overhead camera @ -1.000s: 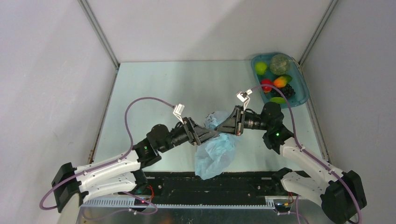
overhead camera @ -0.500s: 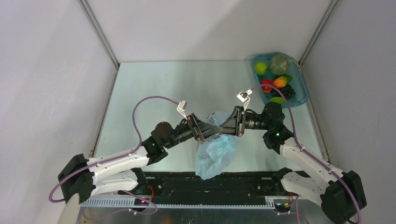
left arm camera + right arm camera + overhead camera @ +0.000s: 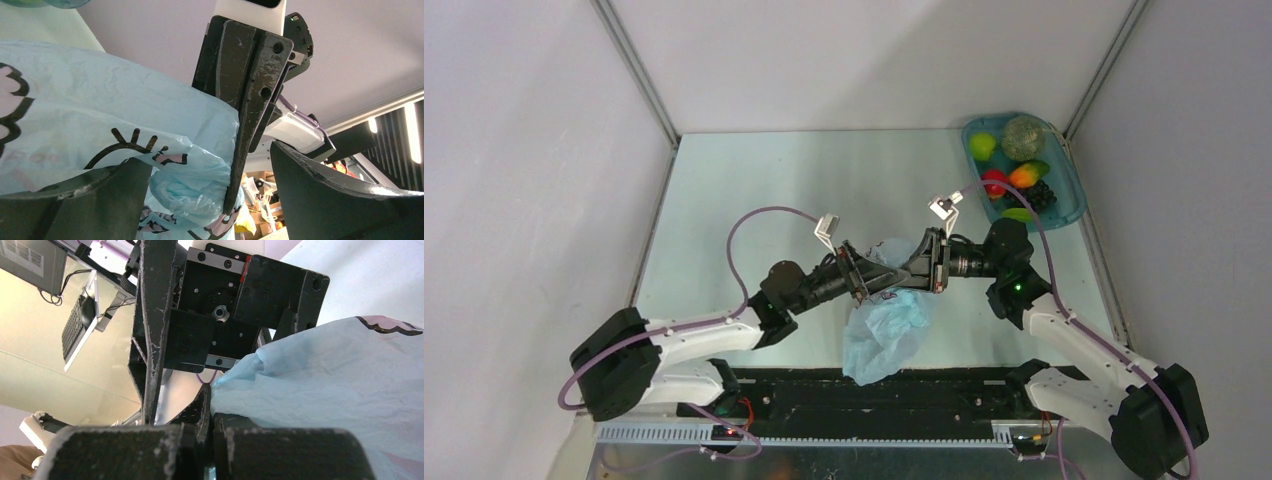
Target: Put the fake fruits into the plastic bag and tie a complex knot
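Observation:
The light-blue plastic bag (image 3: 886, 325) hangs from the table's near middle, with its top lifted. My right gripper (image 3: 908, 274) is shut on the bag's top film, as the right wrist view (image 3: 211, 410) shows, where the film (image 3: 340, 375) bunches at the pads. My left gripper (image 3: 871, 281) faces it from the left and is open. In the left wrist view (image 3: 210, 160) its jaws stand wide on either side of the bunched film (image 3: 195, 185) and the right gripper's fingers (image 3: 247, 115). The fake fruits, red (image 3: 995, 182), lime green (image 3: 983, 146), orange-yellow (image 3: 1024, 176) and grapes (image 3: 1039, 195), lie in the tray. No knot is in view.
The teal oval tray (image 3: 1072, 200) stands at the back right corner and also holds a round grey-green ball (image 3: 1024, 137). White walls enclose the table on three sides. A black rail runs along the near edge (image 3: 874, 395) under the bag's bottom.
My left arm has reached forward and right, bringing its open gripper up against the right gripper at the bag's top. The right arm and the fruits have not moved.

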Controlling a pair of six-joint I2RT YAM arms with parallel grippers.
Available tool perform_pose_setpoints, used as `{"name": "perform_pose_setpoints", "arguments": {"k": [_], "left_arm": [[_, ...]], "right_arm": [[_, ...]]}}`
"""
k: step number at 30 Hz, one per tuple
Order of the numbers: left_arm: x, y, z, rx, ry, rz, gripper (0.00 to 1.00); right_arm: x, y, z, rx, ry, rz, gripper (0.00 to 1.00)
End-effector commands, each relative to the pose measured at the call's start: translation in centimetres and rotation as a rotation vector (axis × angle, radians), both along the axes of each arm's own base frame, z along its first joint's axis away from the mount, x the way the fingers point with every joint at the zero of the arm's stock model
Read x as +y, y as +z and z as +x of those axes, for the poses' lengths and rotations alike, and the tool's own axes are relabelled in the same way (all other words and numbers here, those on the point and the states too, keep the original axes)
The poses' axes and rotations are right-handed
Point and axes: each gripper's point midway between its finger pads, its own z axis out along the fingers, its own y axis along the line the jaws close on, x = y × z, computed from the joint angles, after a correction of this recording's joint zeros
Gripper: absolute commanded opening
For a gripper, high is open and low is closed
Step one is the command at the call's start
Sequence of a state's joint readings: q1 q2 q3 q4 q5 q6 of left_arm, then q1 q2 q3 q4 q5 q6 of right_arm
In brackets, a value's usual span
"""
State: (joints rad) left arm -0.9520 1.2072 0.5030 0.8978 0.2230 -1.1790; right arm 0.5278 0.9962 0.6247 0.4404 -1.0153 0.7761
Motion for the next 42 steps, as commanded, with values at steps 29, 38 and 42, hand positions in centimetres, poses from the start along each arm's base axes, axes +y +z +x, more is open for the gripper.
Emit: {"name": "perform_pose_setpoints", "arguments": {"k": [29,38,42], "left_arm": [[4.9,-0.8,-0.4,-0.043,0.147,0.065,0.58],[5.0,-0.2,0.0,-0.050,0.169,0.047,0.53],[4.8,0.1,0.2,-0.052,0.172,0.043,0.51]], "right_arm": [[-0.1,-2.0,1.0,0.001,-0.037,-0.050,0.00],[-0.2,-2.0,0.8,-0.002,-0.033,-0.053,0.00],[-0.2,-2.1,0.7,-0.001,-0.028,-0.054,0.00]]}}
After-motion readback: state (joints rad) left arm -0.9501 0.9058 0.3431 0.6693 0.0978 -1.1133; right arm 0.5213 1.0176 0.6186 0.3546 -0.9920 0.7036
